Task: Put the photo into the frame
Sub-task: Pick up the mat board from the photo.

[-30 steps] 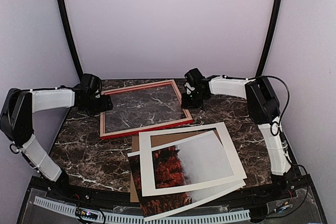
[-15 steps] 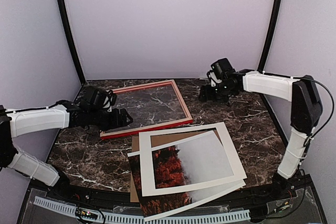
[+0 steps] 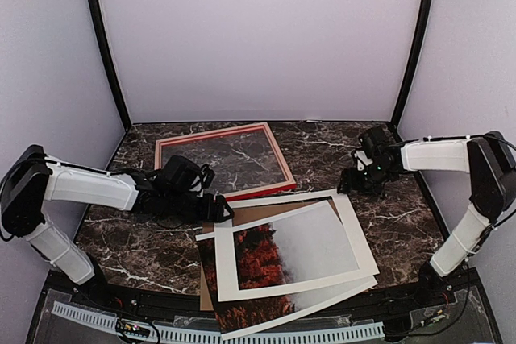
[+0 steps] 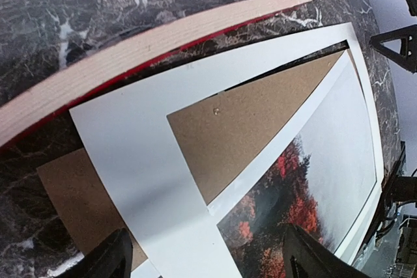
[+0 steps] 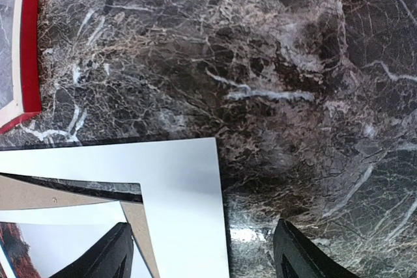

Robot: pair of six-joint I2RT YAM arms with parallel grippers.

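- The frame (image 3: pixel 278 153) lay flat at the back of the marble table (image 3: pixel 330 147), with dark stone showing through its opening.
- The photo (image 3: pixel 294 247) lay nearer the arms, outside the frame, sandwiched askew in a stack. A white mat (image 3: pixel 224 259) lay on top of it and a brown board (image 3: pixel 266 213) beneath. Its near-left corner (red trees) stuck out past the mat.
- The left gripper (image 3: pixel 219 210) sat low by the mat's far-left corner, between frame and stack. Its jaws were spread wide and held nothing.
- The left wrist view added what the top view could not give:
  - The frame's near rail showed a pale wood side above a red edge.
  - The mat's corner lay just beside that rail.
  - A piece of board poked out from under the mat's left edge.
  - The two fingers stood far apart at the bottom of the view, above mat and photo.
- The right gripper (image 3: pixel 355 183) hung low over the marble, just beyond the mat's far-right corner. Its jaws were also wide apart and empty.
- The right wrist view showed that mat corner lying between its fingers, and one red corner of the frame at the upper left. The top view showed both corners too, beside the arm's dark bulk.
- Neither view showed whether the fingertips touched the surface.
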